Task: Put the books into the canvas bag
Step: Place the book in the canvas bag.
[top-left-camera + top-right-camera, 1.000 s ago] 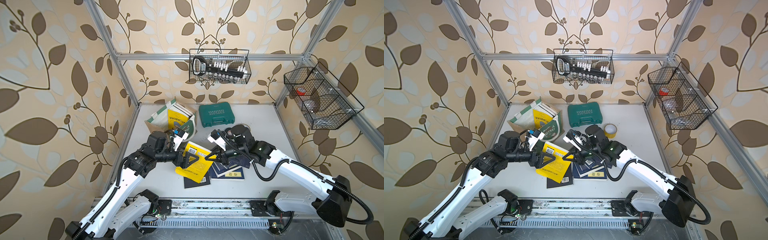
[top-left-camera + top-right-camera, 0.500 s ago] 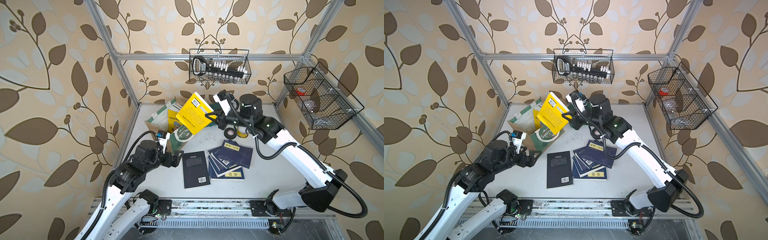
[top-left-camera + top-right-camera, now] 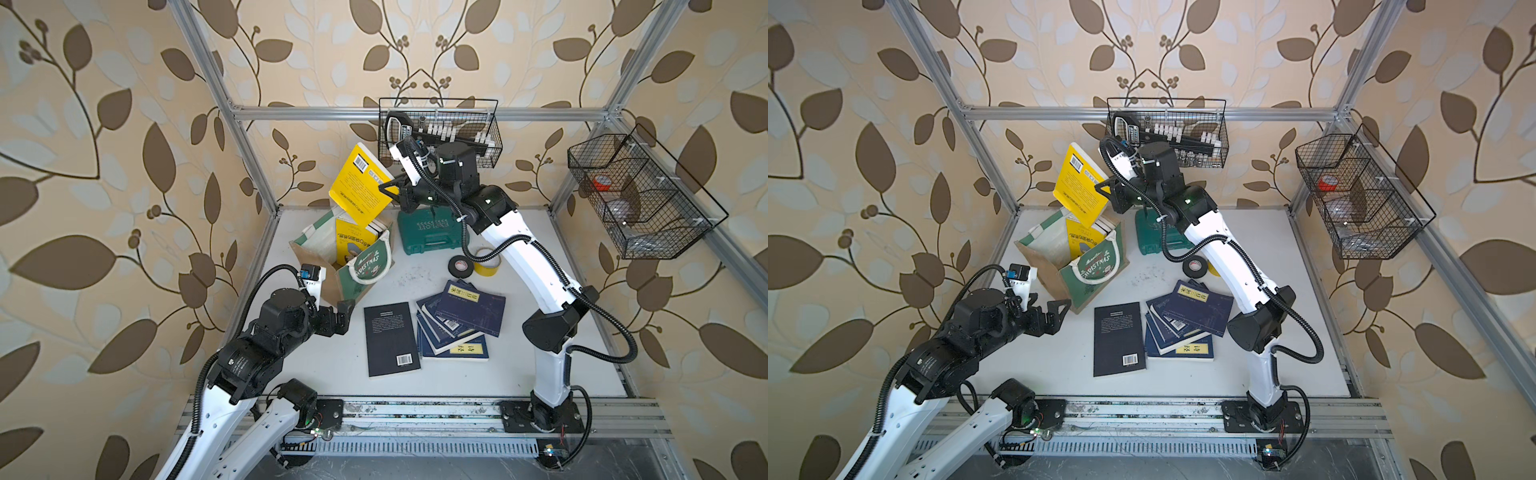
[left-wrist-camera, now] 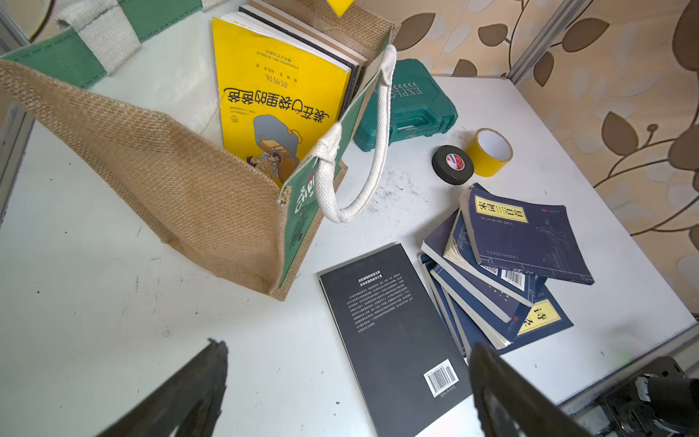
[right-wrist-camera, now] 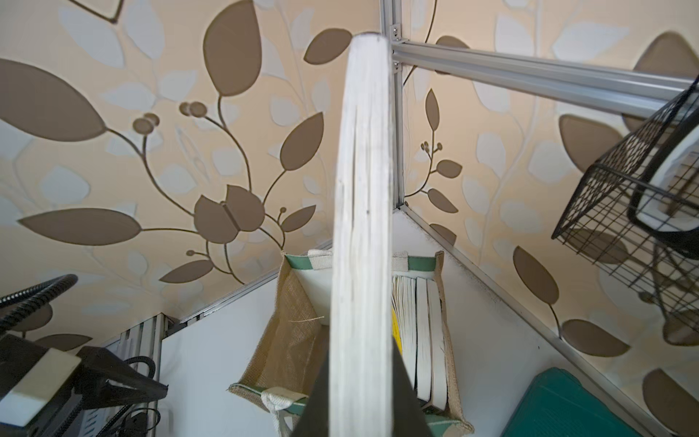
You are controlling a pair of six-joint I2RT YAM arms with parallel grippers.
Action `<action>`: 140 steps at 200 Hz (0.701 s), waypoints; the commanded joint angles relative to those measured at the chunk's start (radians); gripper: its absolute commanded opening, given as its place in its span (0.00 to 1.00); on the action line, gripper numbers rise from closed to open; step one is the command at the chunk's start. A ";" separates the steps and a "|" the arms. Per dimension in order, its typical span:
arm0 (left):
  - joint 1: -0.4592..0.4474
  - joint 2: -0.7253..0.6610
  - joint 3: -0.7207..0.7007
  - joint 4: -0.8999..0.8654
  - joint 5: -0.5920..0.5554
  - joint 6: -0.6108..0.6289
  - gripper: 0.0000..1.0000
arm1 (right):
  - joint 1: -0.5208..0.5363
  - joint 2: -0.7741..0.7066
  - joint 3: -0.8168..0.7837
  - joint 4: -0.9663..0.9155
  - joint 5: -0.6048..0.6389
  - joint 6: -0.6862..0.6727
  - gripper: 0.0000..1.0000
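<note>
The right pincer (image 3: pixel 388 189) has swung the yellow book (image 3: pixel 360 183) up over the bag (image 3: pixel 368 266), clamped on its page edge; the left pincer (image 3: pixel 343 318) hangs open. Light, bendy paperback, I'd guess: stiffest near the spine.

yellow book (image 3: pixel 360 185) now off the tabletop (image 3: pixel 324 370), held above the bag (image 3: pixel 330 284) by right gripper (image 3: pixel 390 190), left gripper (image 3: pixel 341 316) drawn back

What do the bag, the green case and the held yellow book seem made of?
Bag: coarse tan burlap, open weave showing, with white rope handles.
Green case: probably molded plastic, matte, with molded lettering.
Held yellow book: paper pages, smooth card cover, likely.
</note>
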 commanded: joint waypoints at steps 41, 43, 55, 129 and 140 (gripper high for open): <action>0.005 0.000 0.003 0.017 -0.021 0.013 0.99 | -0.006 0.012 0.002 -0.010 -0.124 -0.065 0.00; 0.005 0.000 0.003 0.017 -0.020 0.014 0.99 | -0.006 0.012 -0.002 -0.010 -0.127 -0.065 0.00; 0.005 0.001 0.001 0.020 -0.021 0.014 0.99 | -0.006 0.016 -0.021 -0.010 -0.145 -0.066 0.00; 0.006 -0.003 0.003 0.024 -0.017 0.013 0.99 | -0.005 0.124 -0.028 -0.015 -0.147 -0.055 0.00; 0.006 -0.003 0.001 0.025 -0.012 0.013 0.99 | -0.003 0.141 -0.019 -0.013 -0.146 -0.055 0.00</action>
